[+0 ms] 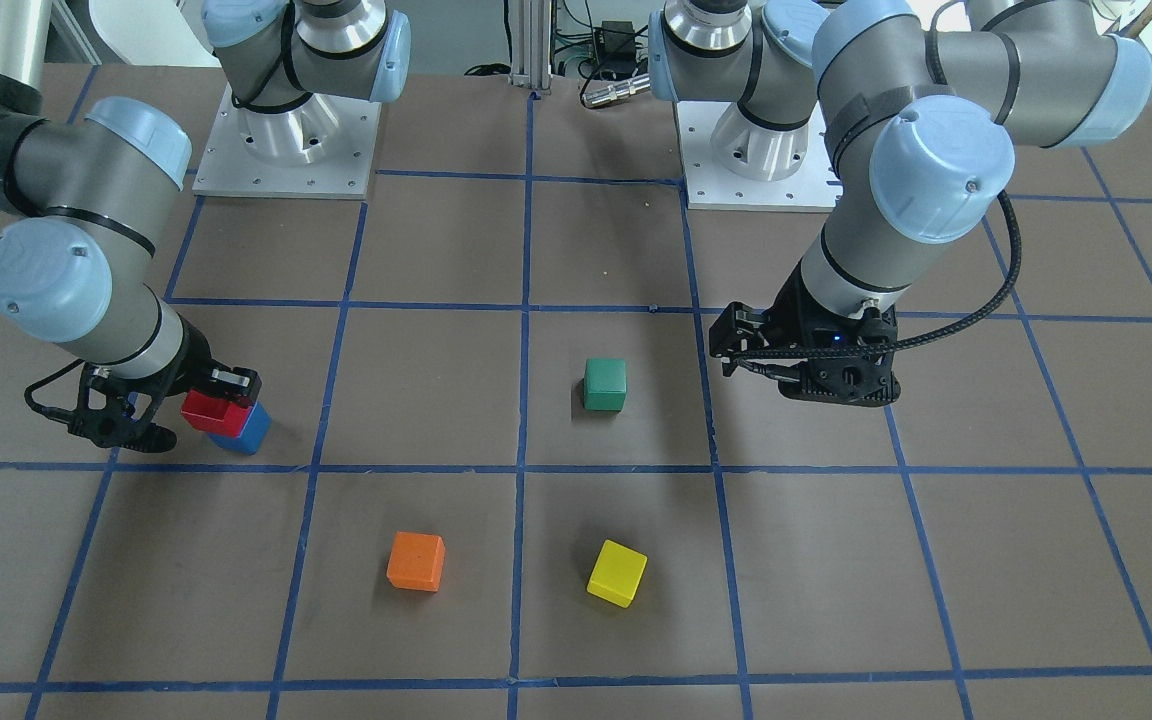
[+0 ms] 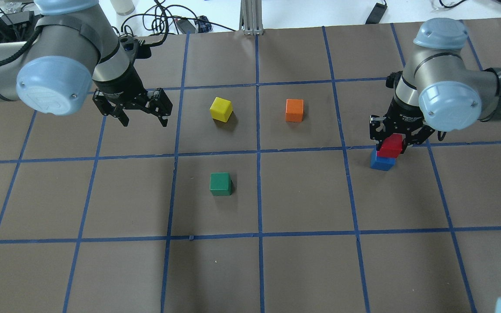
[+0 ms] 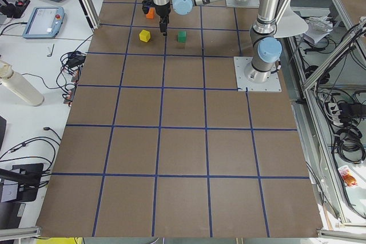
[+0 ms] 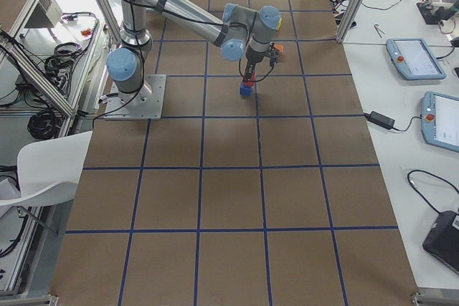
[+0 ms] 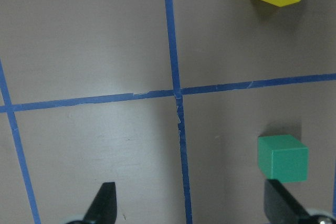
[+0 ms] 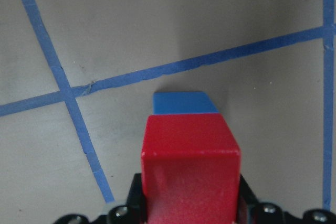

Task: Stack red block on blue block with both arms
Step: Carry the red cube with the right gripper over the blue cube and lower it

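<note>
Right gripper [image 2: 392, 143]: fingers pinched on the red block [image 2: 390, 148], at the right of the overhead view. The red block sits over the blue block [image 2: 381, 163] with edges offset, so a blue strip shows past one side. Contact between the two cannot be confirmed. The pair lies just below a tape line [image 2: 302, 151], with bare table [image 2: 407, 195] on every side.

Left gripper [image 2: 144, 121]: jaws spread, holding nothing, upper left, above bare table.

Yellow cube [image 2: 221, 108], orange cube [image 2: 294, 110] and green cube [image 2: 220, 184] all stand well apart from the pair.

One each: red block [image 2: 391, 145], blue block [image 2: 381, 163], green cube [image 2: 221, 184], orange cube [image 2: 294, 110], yellow cube [image 2: 221, 108]. Two arms: left arm [image 2: 59, 65], right arm [image 2: 448, 98].
</note>
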